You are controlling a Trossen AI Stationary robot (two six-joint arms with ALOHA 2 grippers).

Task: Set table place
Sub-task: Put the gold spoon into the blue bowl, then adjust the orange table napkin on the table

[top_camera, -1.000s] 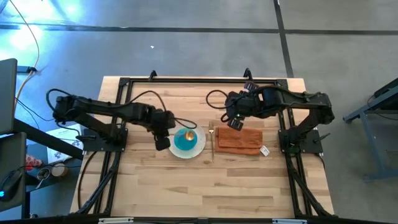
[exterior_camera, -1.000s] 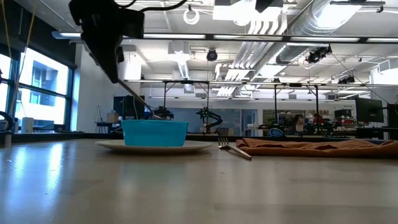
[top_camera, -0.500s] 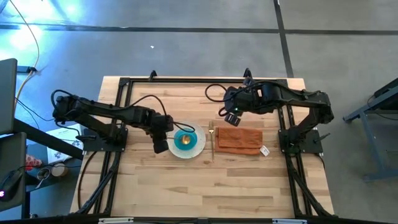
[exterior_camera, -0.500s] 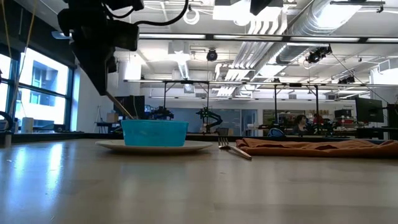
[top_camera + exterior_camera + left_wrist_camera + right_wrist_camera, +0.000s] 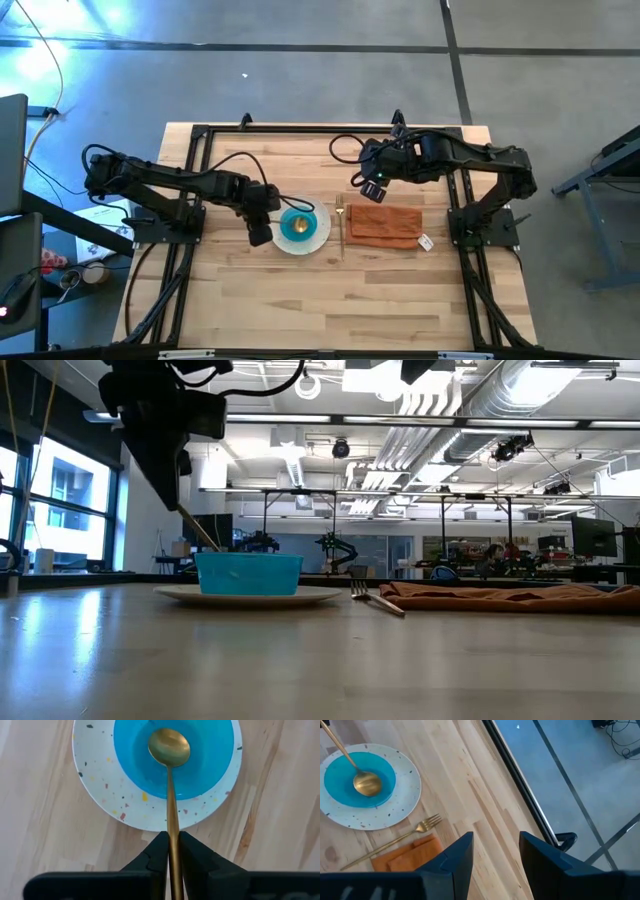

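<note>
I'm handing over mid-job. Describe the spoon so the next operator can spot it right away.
Find the round speckled white plate near the middle of the wooden table; a blue bowl sits on it. The gold spoon has its head in that bowl, its handle slanting out to the left gripper, which pinches it. The gold fork instead lies flat between plate and orange napkin.

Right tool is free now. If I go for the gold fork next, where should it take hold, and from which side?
Grip the gold fork mid-handle, coming straight down, fingers across its width. It lies flat between the round speckled white plate and the folded rust-orange napkin; the narrow bare handle fits the open right tool.
</note>
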